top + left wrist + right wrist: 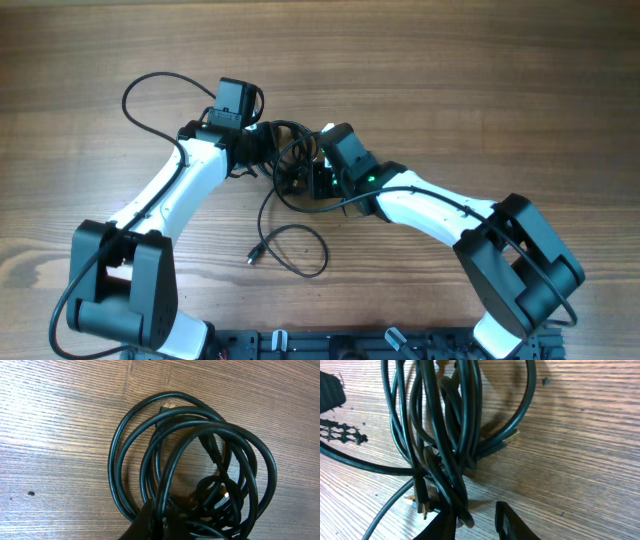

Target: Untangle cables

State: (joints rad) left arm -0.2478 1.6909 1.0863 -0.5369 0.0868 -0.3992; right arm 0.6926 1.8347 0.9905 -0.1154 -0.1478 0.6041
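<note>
The cables [288, 160] are thin black cords bunched in a knot on the wooden table between my two grippers. One strand trails toward the front and ends in a small plug [253, 257]. My left gripper [262, 150] is at the knot's left side. In the left wrist view the coils [225, 500] spread out ahead, and the left gripper [161, 519] is shut on a couple of strands. My right gripper [305, 175] is at the knot's right side. In the right wrist view it [477, 522] stands open, with the bundle [465, 410] resting against its left finger [442, 525].
A thicker black wire [140, 95] fixed to the left arm loops out at the back left. Both arm bases stand at the table's front edge [330, 345]. Part of the left arm [330, 390] shows at the top left of the right wrist view.
</note>
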